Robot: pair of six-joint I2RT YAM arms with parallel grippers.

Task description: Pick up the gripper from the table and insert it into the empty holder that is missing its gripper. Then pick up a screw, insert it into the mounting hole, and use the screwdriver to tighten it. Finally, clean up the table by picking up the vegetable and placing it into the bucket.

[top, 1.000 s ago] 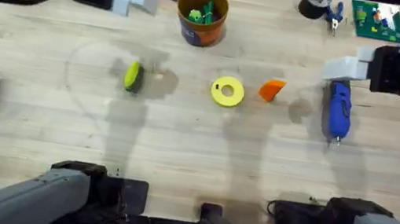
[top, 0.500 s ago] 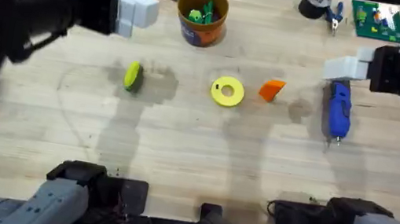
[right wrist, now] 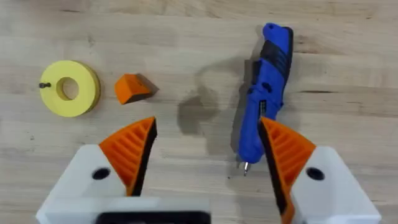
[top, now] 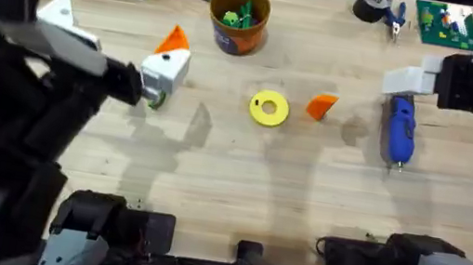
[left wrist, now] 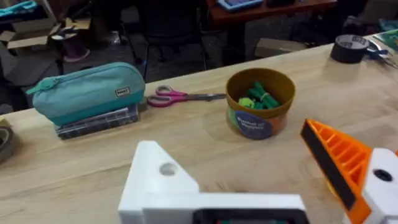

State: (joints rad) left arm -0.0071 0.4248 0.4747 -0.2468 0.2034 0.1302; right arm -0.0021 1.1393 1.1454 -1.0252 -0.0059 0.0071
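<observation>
My right tool hangs wide open and empty over the screwdriver; the loose screwdriver may skid across the bench if nudged.

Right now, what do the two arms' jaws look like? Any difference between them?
Right gripper: white blocky mounts, each carrying an orange ribbed tip. Left gripper: same white mounts, but one is bare with an open screw hole; the other has its orange tip. Arm links are grey and black.
</observation>
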